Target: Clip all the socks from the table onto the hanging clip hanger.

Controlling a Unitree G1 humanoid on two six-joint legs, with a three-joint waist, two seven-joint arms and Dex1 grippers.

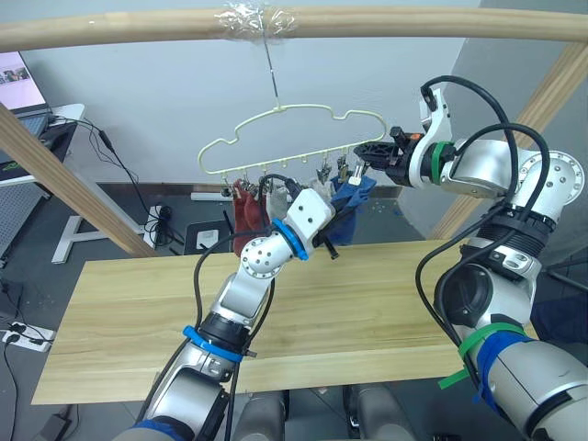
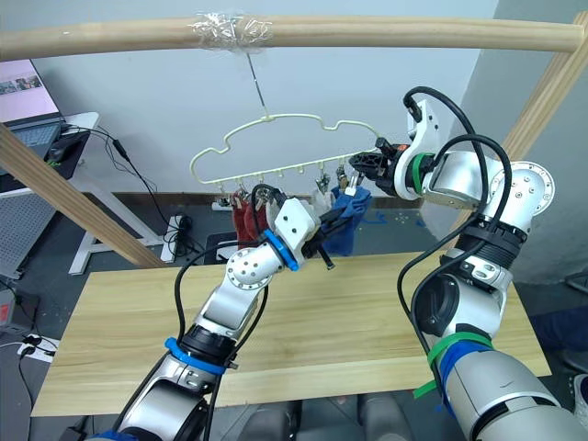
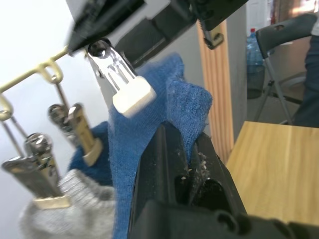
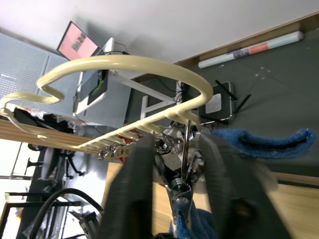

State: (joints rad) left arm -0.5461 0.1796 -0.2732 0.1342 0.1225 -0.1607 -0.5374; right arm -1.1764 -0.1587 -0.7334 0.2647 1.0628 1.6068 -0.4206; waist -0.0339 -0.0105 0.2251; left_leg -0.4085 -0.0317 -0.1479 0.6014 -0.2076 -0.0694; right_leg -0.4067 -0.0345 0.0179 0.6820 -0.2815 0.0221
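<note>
wooden pole frame (image 1: 276, 23) | left fingers (image 3: 172, 164) raised, pinching blue sock (image 3: 169, 104) | right fingers (image 4: 134, 189) apart astride end clip (image 4: 185, 149)

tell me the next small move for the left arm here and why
Probably open the fingers to let go of the blue sock, as its edge is already in the end clip. The left gripper is shut on the sock just below that clip, and the right gripper straddles the clip at the clip hanger end.

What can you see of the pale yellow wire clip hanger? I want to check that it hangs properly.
The pale yellow wire clip hanger hangs by its hook from a taped wooden pole. It has a wavy top, with metal clips along its bar. Red, grey and blue socks hang there. The right gripper is at its right end.
</note>
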